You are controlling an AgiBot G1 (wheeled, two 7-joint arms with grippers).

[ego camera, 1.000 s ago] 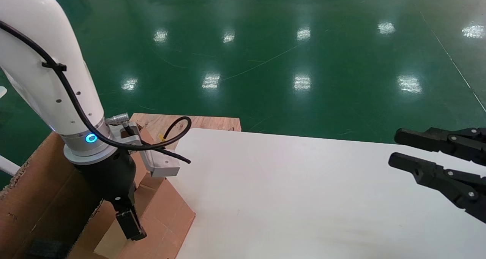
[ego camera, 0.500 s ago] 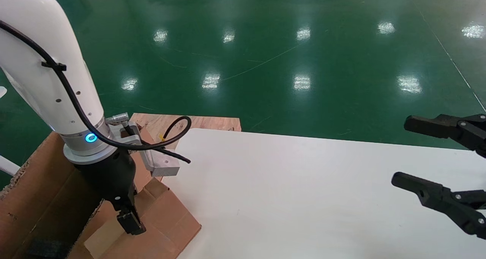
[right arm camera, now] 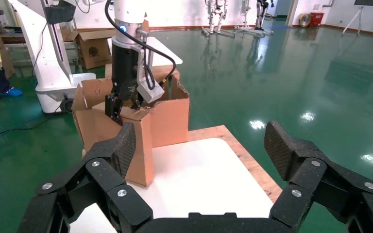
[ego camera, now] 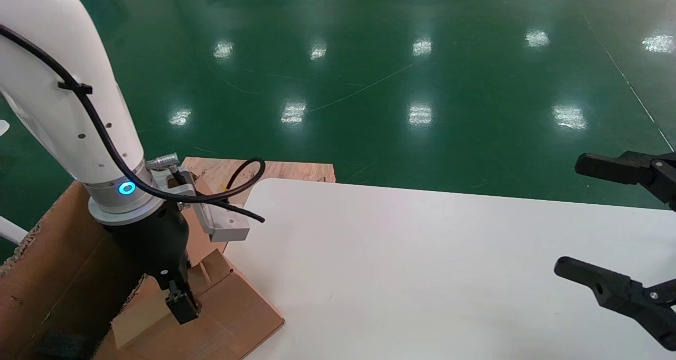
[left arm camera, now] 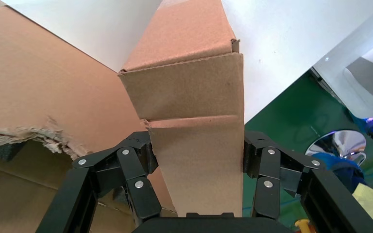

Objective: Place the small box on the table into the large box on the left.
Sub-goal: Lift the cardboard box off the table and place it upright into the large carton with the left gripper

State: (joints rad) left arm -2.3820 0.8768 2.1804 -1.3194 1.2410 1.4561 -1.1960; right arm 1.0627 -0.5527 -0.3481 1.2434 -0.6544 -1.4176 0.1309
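The small box [ego camera: 227,318] is a plain brown carton, held at its upper end by my left gripper [ego camera: 182,303], which is shut on it. In the left wrist view the fingers [left arm camera: 141,155] press both sides of the small box [left arm camera: 189,87]. In the right wrist view the small box [right arm camera: 144,145] stands tall at the left edge of the white table [right arm camera: 199,174], against the large box [right arm camera: 170,116]. The large box [ego camera: 47,254] has ragged edges [left arm camera: 29,136]. My right gripper [ego camera: 597,223] hovers open over the table's [ego camera: 422,270] right side, nothing between its fingers.
A pale plywood board [ego camera: 296,170] juts out behind the table's far left corner. Glossy green floor surrounds everything. In the right wrist view, a white machine stand [right arm camera: 53,63] and another carton [right arm camera: 94,46] sit far behind the large box.
The right gripper's fingers have spread much wider and drawn back to the right. The left gripper has shifted slightly with the small box, whose lower end has swung nearer to me.
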